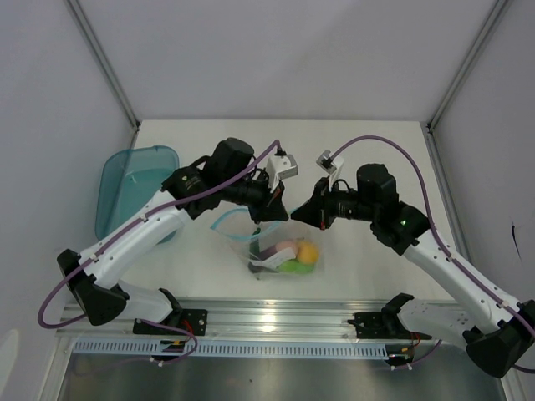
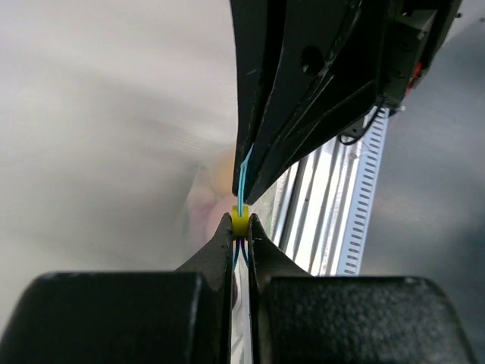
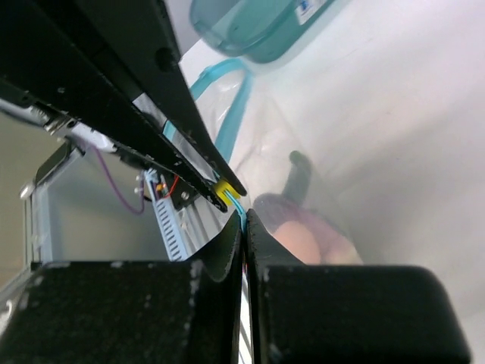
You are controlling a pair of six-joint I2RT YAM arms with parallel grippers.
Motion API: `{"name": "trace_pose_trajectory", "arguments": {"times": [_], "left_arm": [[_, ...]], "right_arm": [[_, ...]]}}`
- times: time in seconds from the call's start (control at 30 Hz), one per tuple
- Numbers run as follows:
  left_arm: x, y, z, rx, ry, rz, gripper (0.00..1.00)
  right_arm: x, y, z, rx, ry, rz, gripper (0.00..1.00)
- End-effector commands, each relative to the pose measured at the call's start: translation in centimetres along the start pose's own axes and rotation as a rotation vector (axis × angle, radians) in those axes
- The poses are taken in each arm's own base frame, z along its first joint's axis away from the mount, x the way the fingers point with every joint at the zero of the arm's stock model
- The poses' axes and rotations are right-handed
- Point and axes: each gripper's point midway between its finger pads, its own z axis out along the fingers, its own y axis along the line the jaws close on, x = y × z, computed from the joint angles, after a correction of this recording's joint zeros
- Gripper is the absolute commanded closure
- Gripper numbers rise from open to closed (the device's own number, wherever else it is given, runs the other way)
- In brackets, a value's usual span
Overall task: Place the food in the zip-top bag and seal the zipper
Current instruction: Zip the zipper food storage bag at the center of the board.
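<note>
The zip-top bag lies clear and floppy at the table's middle front, with the food inside: a pinkish piece, a yellow-orange fruit and a green piece. My left gripper is shut on the zipper's yellow slider tab. The light blue zipper strip runs from the tab straight into my right gripper, which is shut on that strip right beside the slider. Through the plastic the right wrist view shows a dark purple eggplant and the pinkish piece.
A translucent teal tub stands at the left of the table, also in the right wrist view. The aluminium rail carrying the arm bases runs along the near edge. Frame posts rise at both back corners.
</note>
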Motion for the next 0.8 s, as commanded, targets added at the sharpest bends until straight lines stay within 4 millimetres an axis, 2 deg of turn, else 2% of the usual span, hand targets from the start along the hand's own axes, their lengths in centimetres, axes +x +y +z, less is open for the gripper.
{"name": "trace_pose_trajectory", "arguments": {"times": [0.0, 0.2, 0.3, 0.63, 0.7, 0.73, 0.77], "left_arm": [[1.1, 1.1, -1.3, -0.115, 0.019, -0.039, 0.99], [1.6, 1.0, -2.6, -0.156, 0.013, -0.035, 0.95], [2.5, 1.1, -2.9, -0.175, 0.027, -0.042, 0.95], [6.0, 2.0, -4.7, -0.309, 0.048, -0.102, 0.96], [6.2, 1.3, -5.0, -0.286, 0.032, -0.095, 0.98], [6.0, 1.0, -5.0, -0.265, 0.021, -0.071, 0.99], [6.0, 0.6, -4.9, -0.241, 0.017, -0.061, 1.0]], "right_arm": [[-4.6, -1.6, -1.1, 0.123, -0.196, 0.007, 1.0], [-4.2, -3.1, -1.7, 0.154, -0.227, 0.053, 1.0], [-4.2, -3.8, -2.2, 0.181, -0.248, 0.078, 1.0], [-3.9, -8.4, -5.2, 0.363, -0.306, 0.177, 1.0], [-3.7, -7.6, -5.0, 0.299, -0.298, 0.166, 1.0], [-4.0, -6.5, -4.7, 0.215, -0.31, 0.128, 1.0], [-3.4, -4.5, -4.3, 0.086, -0.261, 0.111, 1.0]]}}
